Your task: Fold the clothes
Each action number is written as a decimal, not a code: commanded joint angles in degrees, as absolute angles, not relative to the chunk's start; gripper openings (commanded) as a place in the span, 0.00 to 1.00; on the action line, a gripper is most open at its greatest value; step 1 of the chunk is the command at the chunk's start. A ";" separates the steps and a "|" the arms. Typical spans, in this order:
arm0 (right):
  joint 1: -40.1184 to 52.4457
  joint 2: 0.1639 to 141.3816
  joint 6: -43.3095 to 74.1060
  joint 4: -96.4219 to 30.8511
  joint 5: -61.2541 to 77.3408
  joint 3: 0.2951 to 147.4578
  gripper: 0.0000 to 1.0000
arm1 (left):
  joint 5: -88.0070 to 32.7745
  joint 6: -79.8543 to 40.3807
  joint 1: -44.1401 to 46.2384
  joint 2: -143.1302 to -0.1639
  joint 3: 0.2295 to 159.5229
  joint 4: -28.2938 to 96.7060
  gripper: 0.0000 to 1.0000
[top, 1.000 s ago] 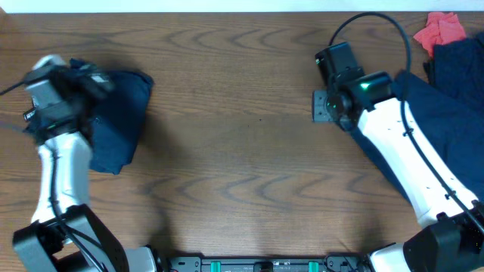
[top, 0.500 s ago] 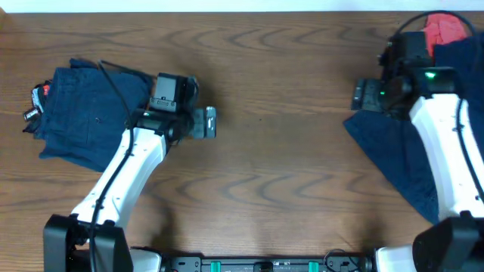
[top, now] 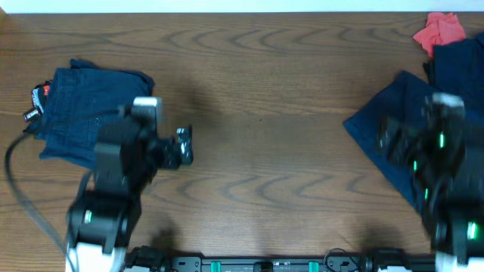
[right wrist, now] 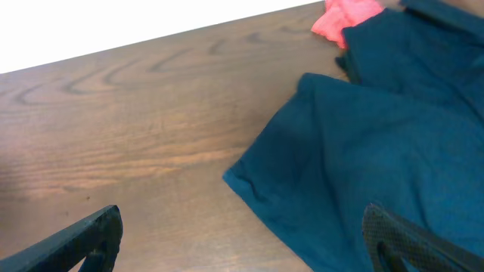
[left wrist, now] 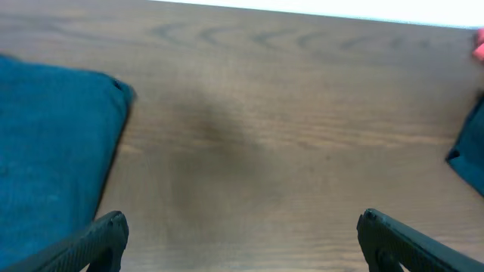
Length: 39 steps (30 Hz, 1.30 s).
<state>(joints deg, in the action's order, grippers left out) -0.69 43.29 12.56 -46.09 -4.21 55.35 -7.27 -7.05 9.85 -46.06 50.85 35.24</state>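
- Left gripper (top: 184, 146): you are seeing it hanging over the bare table (top: 257, 91), just right of the folded garment. In the left wrist view its fingers (left wrist: 106, 234) are standing wide apart with nothing between them, so it is released.
- Right gripper (top: 387, 137): it is hovering above the left part of the spread garment and is blurred from overhead. In the right wrist view its fingers (right wrist: 102, 227) are standing wide apart and gripping nothing, so it too is released.
- Folded garment (top: 91, 113), dark navy: it is lying at the table's left side as a compact, roughly square bundle. Stitched seams are showing on top, and a small tag (top: 34, 102) is poking out at its left edge.
- Spread garment (top: 378, 121), dark navy: it is lying unfolded at the right side. One corner is pointing toward the table's middle, and its near part is running under the right arm.
- Further navy clothes (top: 461, 60): these are piling up at the far right corner, touching the spread garment. You cannot tell how many pieces there are.
- Red cloth (top: 440, 29): it is lying crumpled at the far right edge, touching the navy pile.
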 commanded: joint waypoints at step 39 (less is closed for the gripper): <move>0.80 5.17 6.92 -25.32 -3.11 24.38 0.99 | -7.01 -6.68 9.72 -38.33 46.17 32.95 0.98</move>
<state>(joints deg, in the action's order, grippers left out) -0.38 8.23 10.44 -32.64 -5.63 31.14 -7.29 -7.05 9.85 -38.20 46.35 33.10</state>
